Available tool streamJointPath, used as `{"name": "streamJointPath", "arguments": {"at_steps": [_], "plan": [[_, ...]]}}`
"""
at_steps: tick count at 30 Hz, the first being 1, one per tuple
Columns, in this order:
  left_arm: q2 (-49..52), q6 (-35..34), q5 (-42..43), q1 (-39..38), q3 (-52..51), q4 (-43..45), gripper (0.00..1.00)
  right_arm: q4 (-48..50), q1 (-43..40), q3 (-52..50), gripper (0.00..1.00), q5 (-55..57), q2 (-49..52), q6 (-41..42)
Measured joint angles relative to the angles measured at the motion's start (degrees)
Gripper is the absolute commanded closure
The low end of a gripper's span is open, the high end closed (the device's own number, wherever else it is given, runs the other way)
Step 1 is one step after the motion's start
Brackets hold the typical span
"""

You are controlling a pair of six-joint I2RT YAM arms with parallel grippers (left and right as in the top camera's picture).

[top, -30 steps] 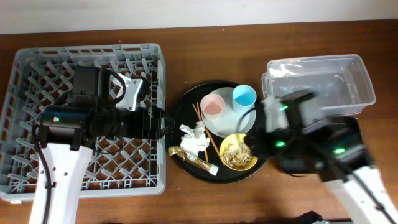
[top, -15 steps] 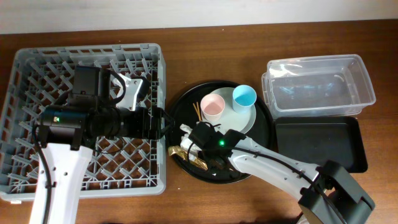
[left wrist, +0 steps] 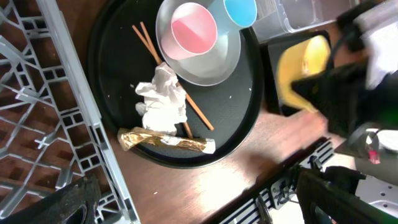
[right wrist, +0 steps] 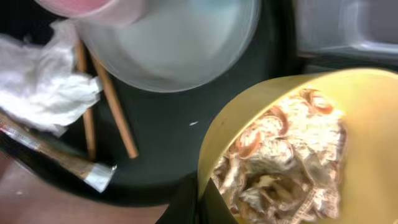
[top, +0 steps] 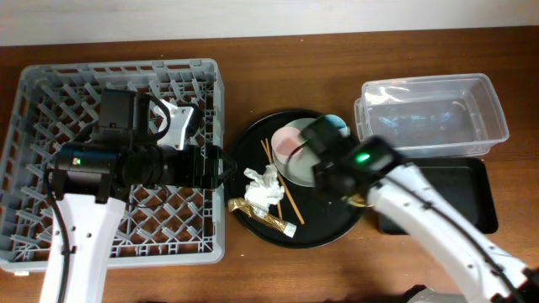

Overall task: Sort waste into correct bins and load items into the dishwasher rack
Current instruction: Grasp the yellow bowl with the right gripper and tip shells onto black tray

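My right gripper (right wrist: 200,196) is shut on the rim of the yellow bowl (right wrist: 292,93), which holds tan food scraps (right wrist: 280,162). The bowl hangs tilted by the left edge of the shallow black tray (top: 455,189); it also shows in the left wrist view (left wrist: 305,71). On the round black tray (top: 253,143) lie the white tissue (top: 264,187), the foil wrapper (top: 261,216), the chopsticks (top: 285,192) and the plate (top: 296,168) with the pink cup (top: 286,143) and blue cup (left wrist: 239,9). My left gripper (top: 215,166) is open and empty at the right edge of the grey rack (top: 50,109).
The clear tub (top: 429,114) stands at the back right, just behind the shallow black tray. The right arm covers part of the plate and most of the blue cup in the overhead view. Bare wooden table lies in front of the round tray.
My right arm reached onto the round tray, took the yellow bowl by its rim and lifted it off toward the right. The left arm has not moved.
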Motion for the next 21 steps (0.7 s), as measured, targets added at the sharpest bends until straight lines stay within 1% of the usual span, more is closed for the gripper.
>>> {"name": "streamJointPath", "arguments": {"at_steps": [2, 3, 5, 6, 9, 10, 12, 15, 16, 18, 21], "plan": [[0.02, 0.00, 0.00, 0.00, 0.00, -0.04, 0.01, -0.02, -9.51, 0.02, 0.96, -5.25, -1.16, -4.81], [0.00, 0.00, -0.02, 0.00, 0.00, 0.07, 0.01, 0.04, -16.68, 0.02, 0.96, -10.75, -1.16, -8.81], [0.00, 0.00, 0.00, 0.00, 0.00, -0.02, 0.01, 0.02, -26.21, 0.02, 0.96, -17.90, -1.16, -14.14], [0.00, 0.00, -0.02, 0.00, 0.00, 0.02, 0.01, -0.02, -32.04, 0.02, 0.96, -23.74, -1.16, -17.97], [0.00, 0.00, 0.00, 0.00, 0.00, 0.00, 0.01, -0.20, -43.91, -0.09, 0.96, -36.74, -1.16, -25.09], [0.00, 0.00, -0.02, 0.00, 0.00, 0.00, 0.01, 0.07, -46.62, -0.66, 0.96, -39.95, -1.22, -26.77], [0.00, 0.00, -0.02, 0.00, 0.00, 0.02, 0.01, 0.66, -53.27, -5.07, 0.96, -48.33, -1.31, -31.36], [0.02, 0.00, 0.00, 0.00, 0.00, 0.00, 0.01, 5.60, -62.07, -13.49, 0.96, -58.10, -1.46, -34.84], [0.00, 0.00, 0.00, 0.00, 0.00, 0.00, 0.01, 8.57, -64.89, -16.50, 0.96, -62.29, -1.57, -35.69], [0.02, 0.00, 0.00, 0.00, 0.00, 0.02, 0.01, 13.73, -69.18, -21.70, 0.96, -67.25, -1.79, -36.24], [0.02, 0.00, 0.00, 0.00, 0.00, 0.04, 0.01, 21.57, -73.66, -29.59, 0.96, -73.81, -1.77, -36.33]]}}
